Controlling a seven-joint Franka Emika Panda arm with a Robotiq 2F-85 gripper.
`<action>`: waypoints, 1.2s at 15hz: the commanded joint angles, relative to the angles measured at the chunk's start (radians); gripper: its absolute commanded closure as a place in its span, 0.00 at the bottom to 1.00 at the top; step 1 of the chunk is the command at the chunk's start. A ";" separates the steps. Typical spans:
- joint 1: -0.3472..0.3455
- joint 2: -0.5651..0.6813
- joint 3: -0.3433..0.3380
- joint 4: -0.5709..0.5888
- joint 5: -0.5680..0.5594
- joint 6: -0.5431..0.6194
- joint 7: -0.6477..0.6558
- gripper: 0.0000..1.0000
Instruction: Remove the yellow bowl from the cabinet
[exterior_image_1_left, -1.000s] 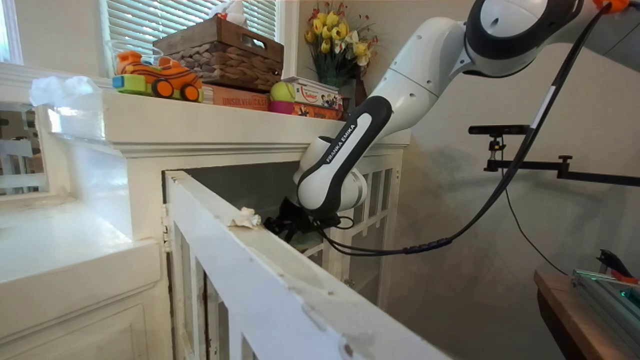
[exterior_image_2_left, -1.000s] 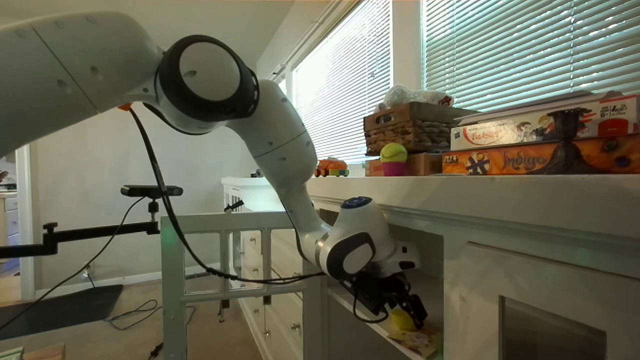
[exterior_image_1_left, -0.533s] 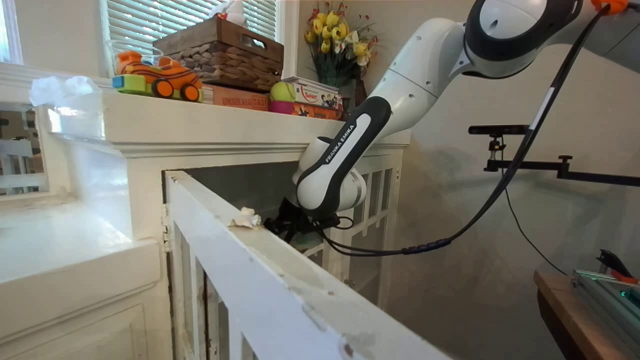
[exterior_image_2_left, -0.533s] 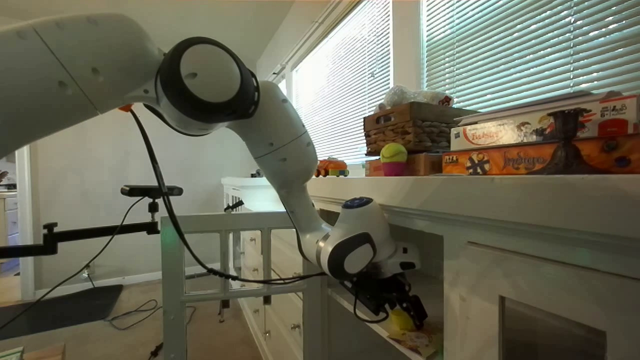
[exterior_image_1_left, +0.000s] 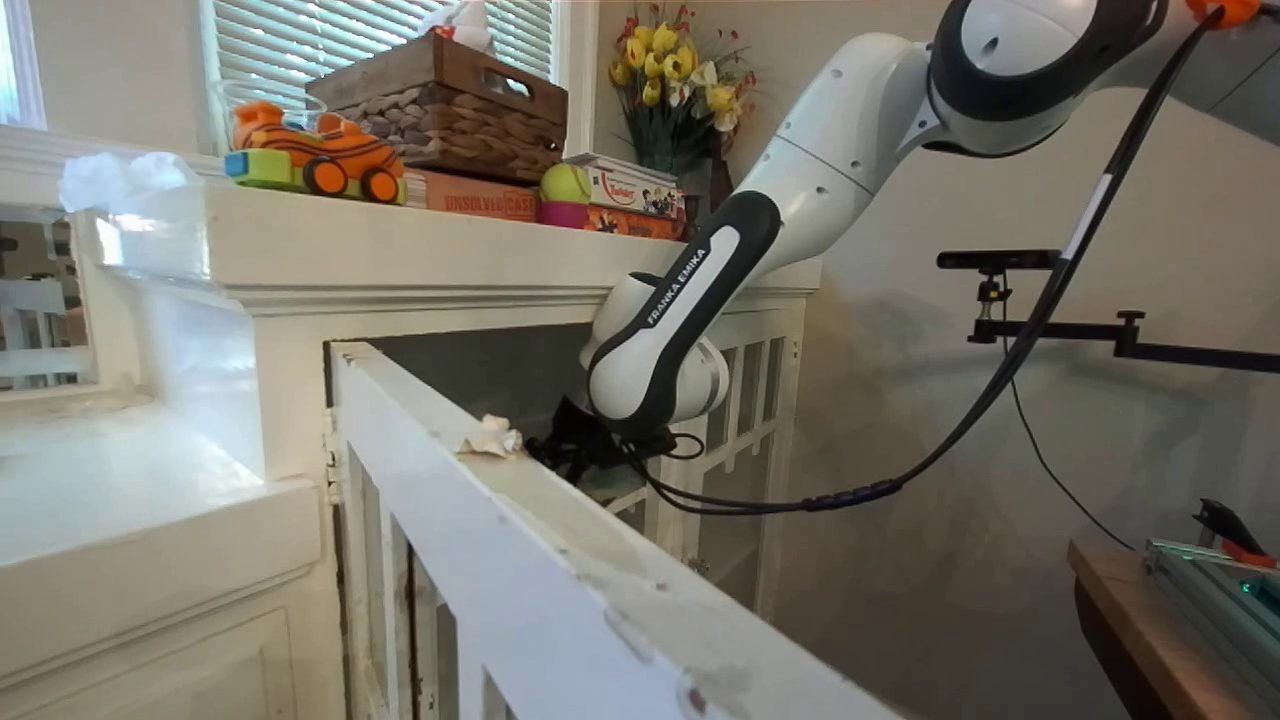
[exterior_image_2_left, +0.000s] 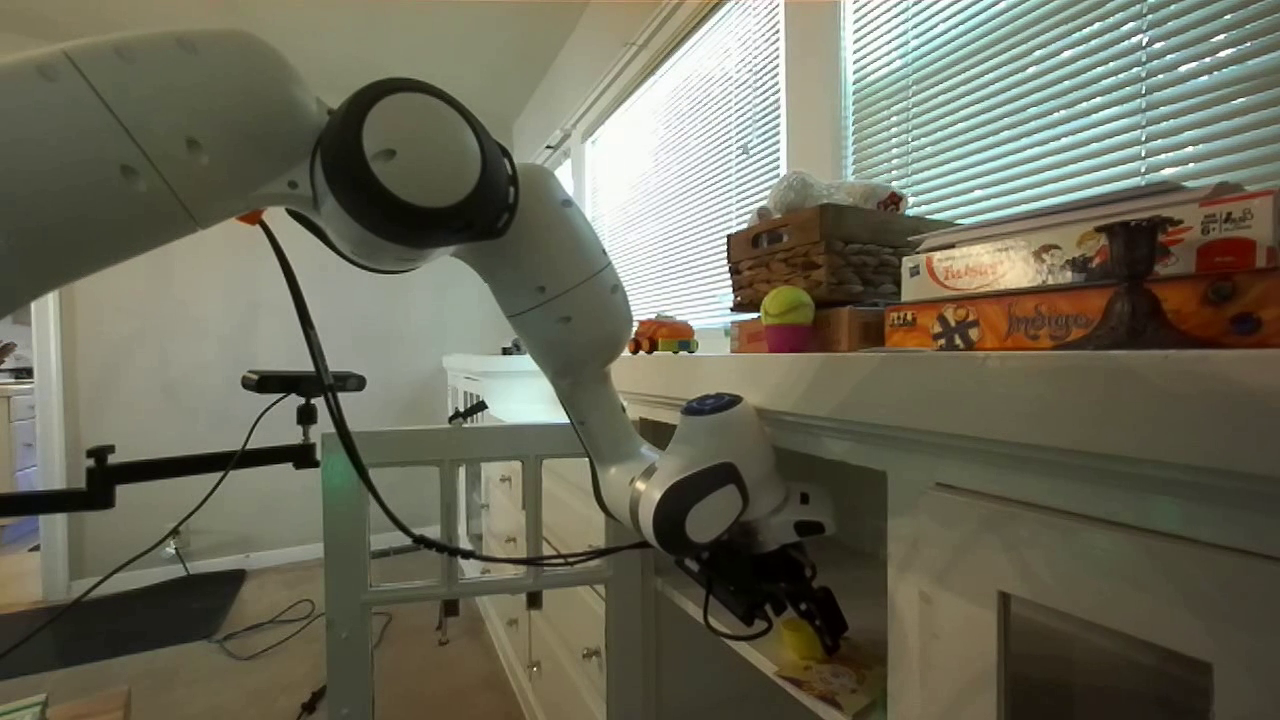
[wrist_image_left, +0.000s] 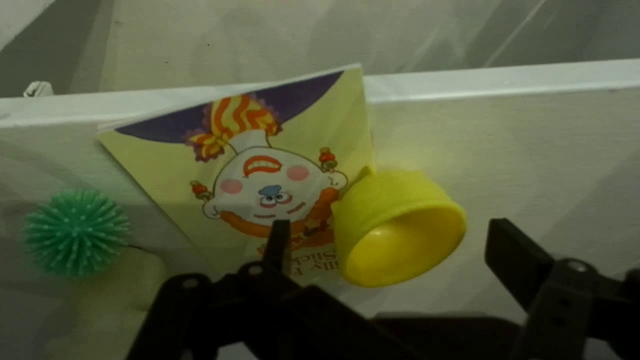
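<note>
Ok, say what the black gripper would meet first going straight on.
Probably the small yellow bowl, seen between the open black fingers; depth is unclear, so one fingertip might touch the pale yellow printed booklet first.

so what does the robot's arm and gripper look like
The arm is white and rounded, with black trim, FRANKA EMIKA lettering, a blue disc at one joint and an orange piece higher up. Its black cable carries a pale band. The gripper is black, with two jointed fingers and greyish round pivots.
</note>
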 joint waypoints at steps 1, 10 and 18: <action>0.012 0.031 -0.006 0.050 -0.009 -0.026 -0.007 0.00; 0.019 0.049 -0.007 0.069 -0.009 -0.030 -0.006 0.00; 0.020 0.060 -0.007 0.086 -0.009 -0.044 -0.006 0.01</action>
